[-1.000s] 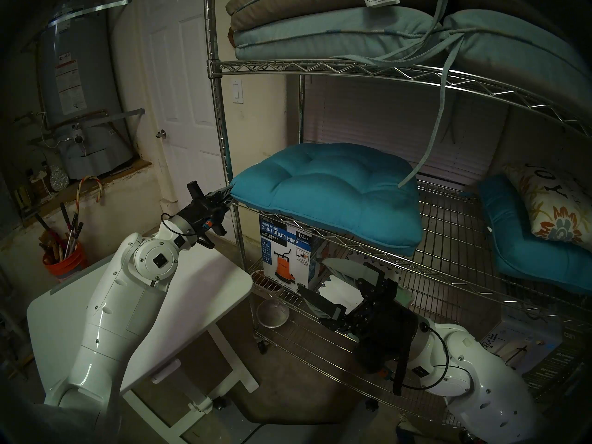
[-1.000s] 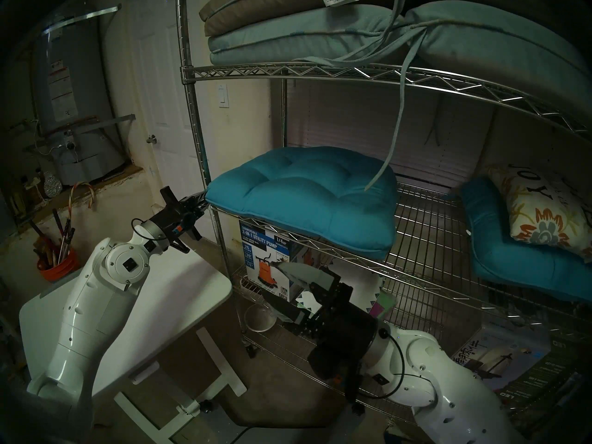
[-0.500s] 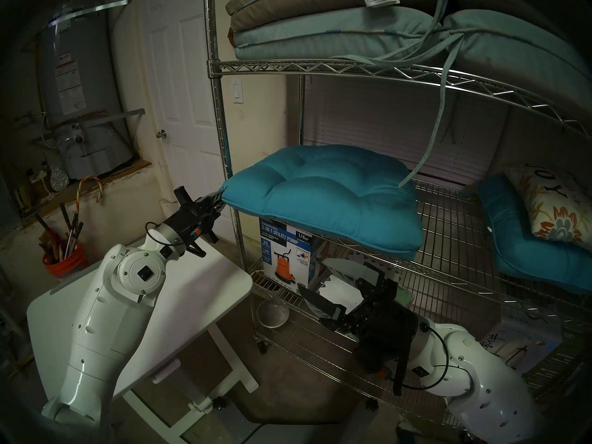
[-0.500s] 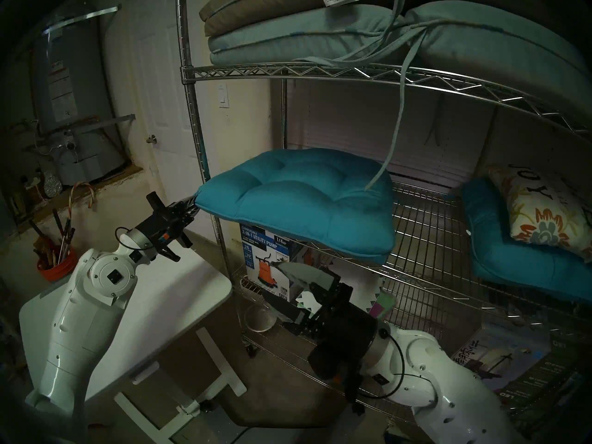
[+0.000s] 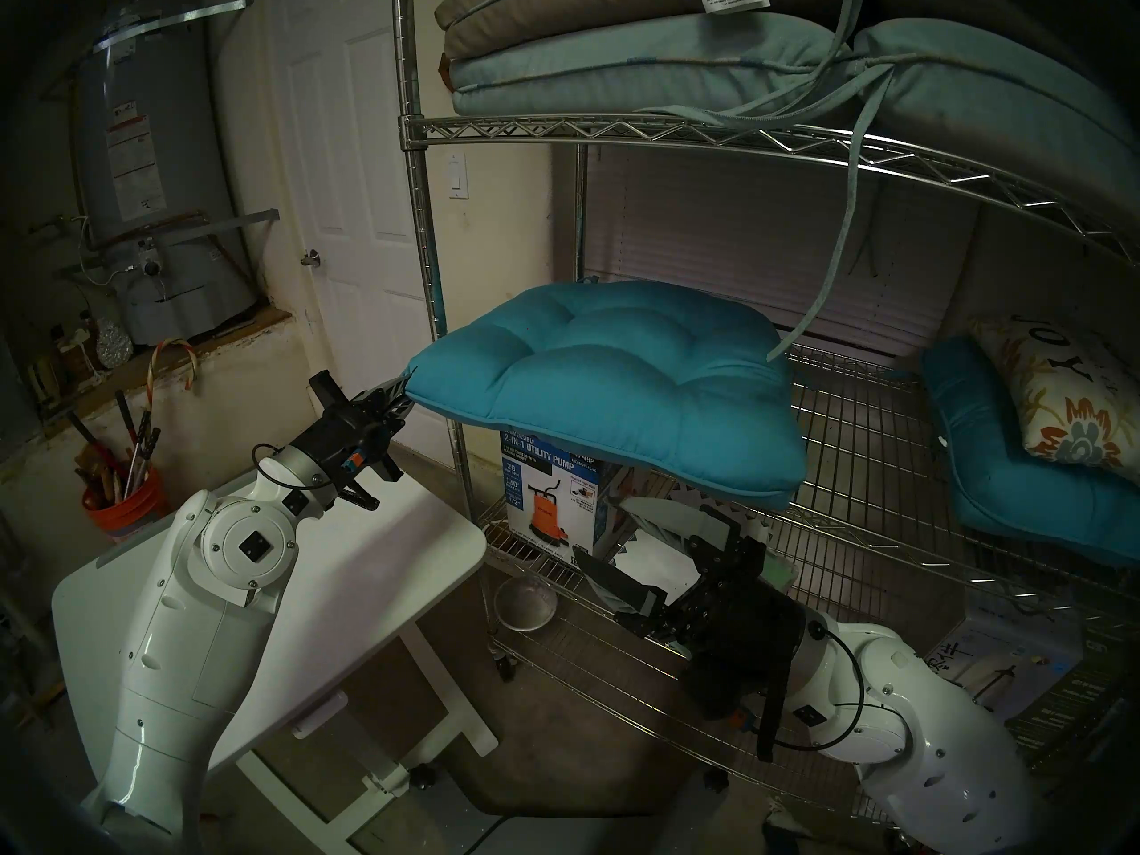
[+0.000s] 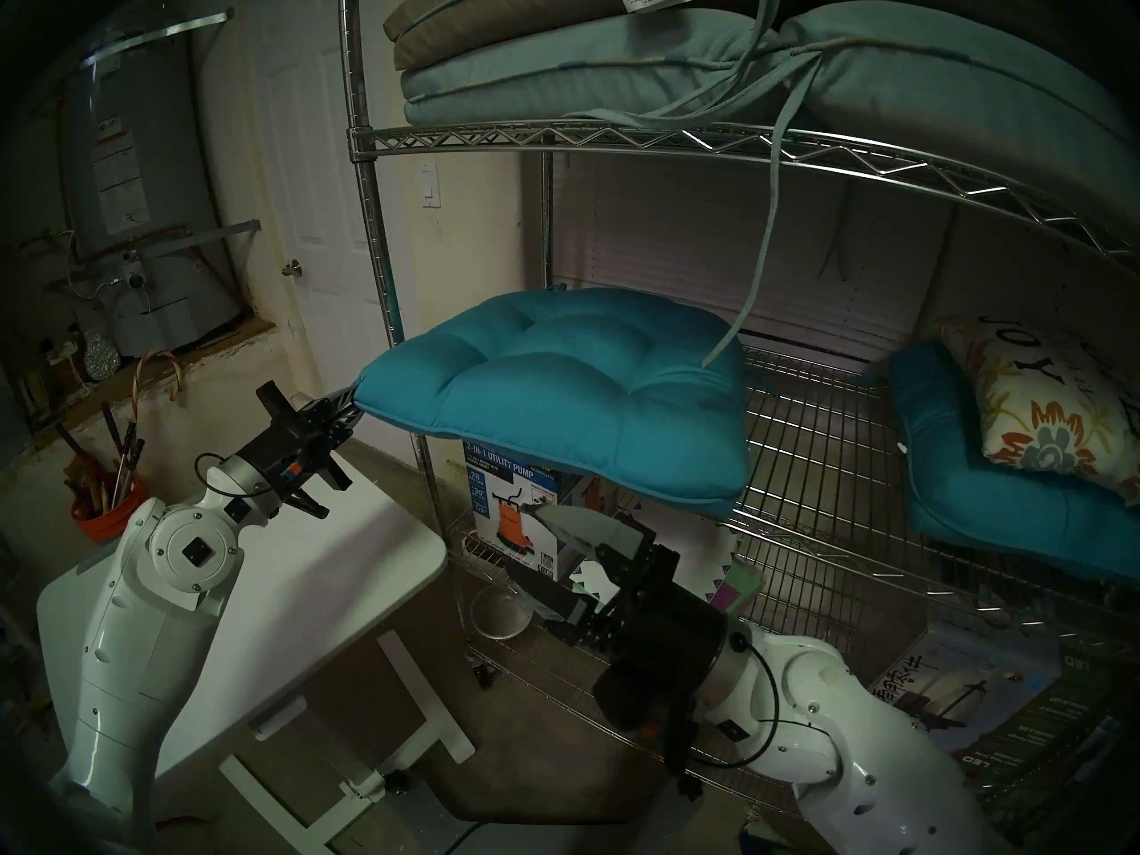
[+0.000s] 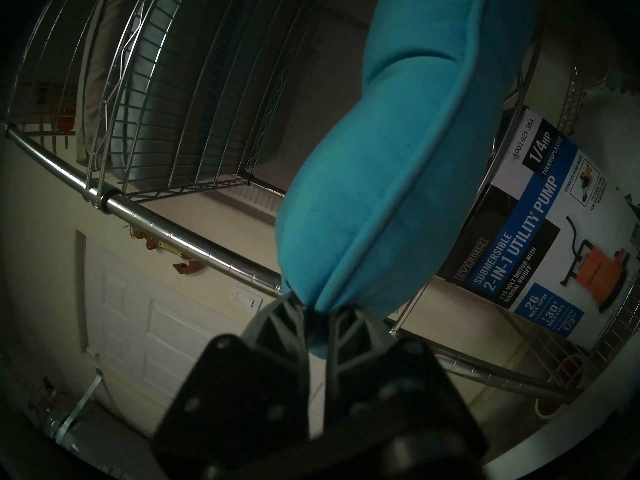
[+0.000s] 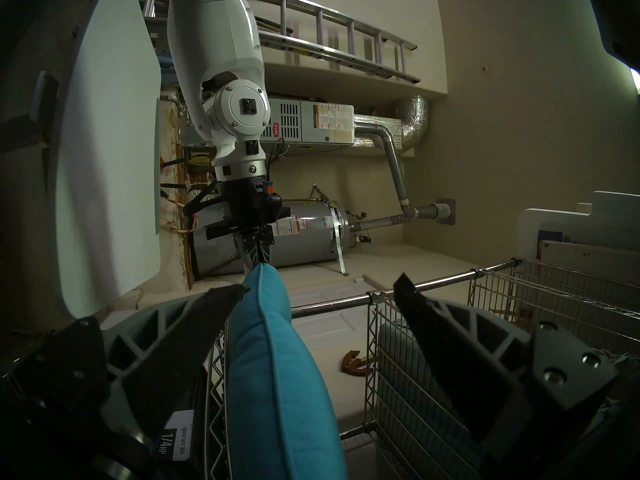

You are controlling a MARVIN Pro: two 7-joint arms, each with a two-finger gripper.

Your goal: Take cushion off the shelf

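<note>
- While the left end effector (image 5: 404, 397) was clamped tight on the near-left corner of the cushion (image 5: 617, 385), that corner stuck out past the front-left post of the shelf (image 5: 425, 230), hanging in the air over the far edge of the table (image 5: 382, 564).
- From the left wrist view you could see both fingers (image 7: 284, 316) pinching the piped seam right at the corner of the cushion (image 7: 381, 191), nothing loose about it.
- Most of the teal cushion was lying on the middle wire tier, right side and back fully on the grid, with the front edge overhanging a bit.
- A pale tie (image 5: 826, 267) dangling from the long cushions (image 5: 648, 58) on the upper tier was hanging in front of the cushion's far-right part, not touching it.
- Right end effector (image 5: 641, 551) sat lower, in front of the shelf below the middle tier, fingers spread wide with nothing between them. In its own wrist view the cushion edge (image 8: 273, 365) ran up between the spread fingers, but it looked farther off, not touching as far as I could tell.
- Utility pump box (image 5: 549, 483) stood on the tier below the middle one, right under the cushion, and a metal bowl (image 5: 524, 601) was lower down.
- Other teal cushion (image 5: 1018, 483) with the floral pillow (image 5: 1067, 403) was off to the right on the same tier, well apart from the one being gripped.
- Water heater (image 5: 154, 175) and orange bucket (image 5: 123, 502) were on the far left.
</note>
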